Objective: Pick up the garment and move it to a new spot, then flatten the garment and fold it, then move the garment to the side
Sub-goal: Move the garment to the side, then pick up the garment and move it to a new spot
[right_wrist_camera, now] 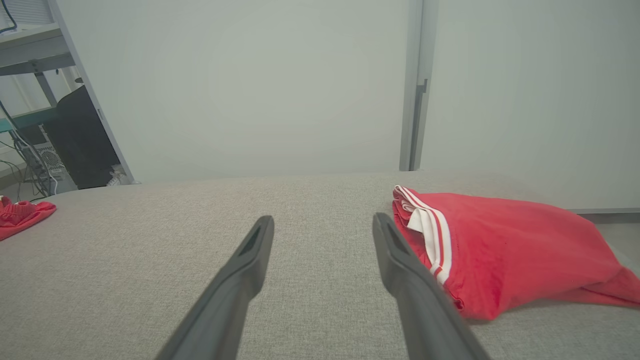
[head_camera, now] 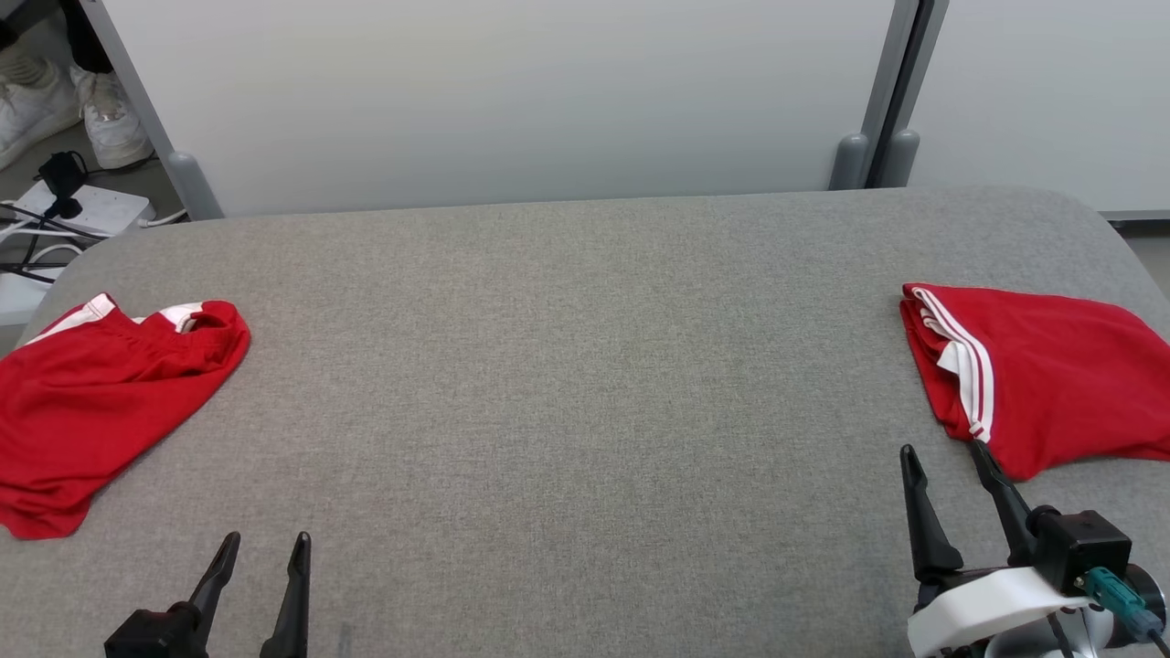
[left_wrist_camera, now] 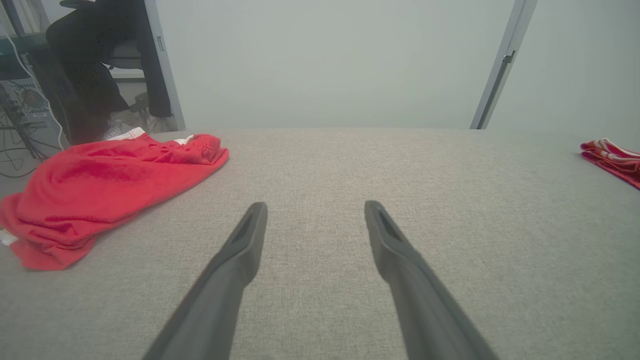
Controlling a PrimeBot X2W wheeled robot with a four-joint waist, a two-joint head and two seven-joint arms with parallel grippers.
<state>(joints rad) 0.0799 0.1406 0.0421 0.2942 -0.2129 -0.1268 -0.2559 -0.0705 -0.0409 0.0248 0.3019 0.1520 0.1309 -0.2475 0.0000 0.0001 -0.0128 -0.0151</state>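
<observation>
Two red garments with white stripes lie on the grey padded table [head_camera: 567, 366]. One garment [head_camera: 87, 397] is crumpled at the table's left edge, also seen in the left wrist view [left_wrist_camera: 100, 185] and far left in the right wrist view [right_wrist_camera: 22, 215]. The other garment [head_camera: 1042, 375] lies folded at the right edge [right_wrist_camera: 505, 250] [left_wrist_camera: 612, 160]. My left gripper [head_camera: 265, 553] [left_wrist_camera: 315, 210] hovers open and empty near the front left. Close to the folded garment's near corner, my right gripper [head_camera: 946, 457] [right_wrist_camera: 322, 222] stands open with nothing between its fingers.
White partition panels [head_camera: 512, 100] with grey posts stand behind the table. On the floor at the back left are a power strip with cables [head_camera: 73, 210] and a person's white shoes [head_camera: 55, 100]. A dark chair with shelving [left_wrist_camera: 100, 65] stands past the left edge.
</observation>
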